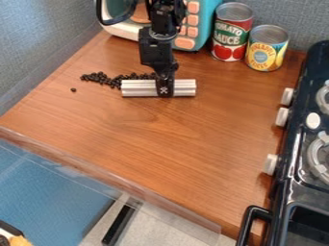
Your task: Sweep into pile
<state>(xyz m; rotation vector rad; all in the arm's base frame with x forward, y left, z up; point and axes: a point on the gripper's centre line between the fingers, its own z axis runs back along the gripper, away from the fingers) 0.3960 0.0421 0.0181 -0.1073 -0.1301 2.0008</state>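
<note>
Silver bar (139, 88) crosswise at the black hand (165, 90), over the desk (160, 144); dark beads (96, 77) in a loose strip along its far side and out past its picture-left end; one stray bead (73, 90) apart. Step, as judged: gathering the strip; keep bar level and low, push slowly from the outer end inward, stray included, lest beads roll round the ends. Hand pressed closed about the bar's middle, little spread.
</note>
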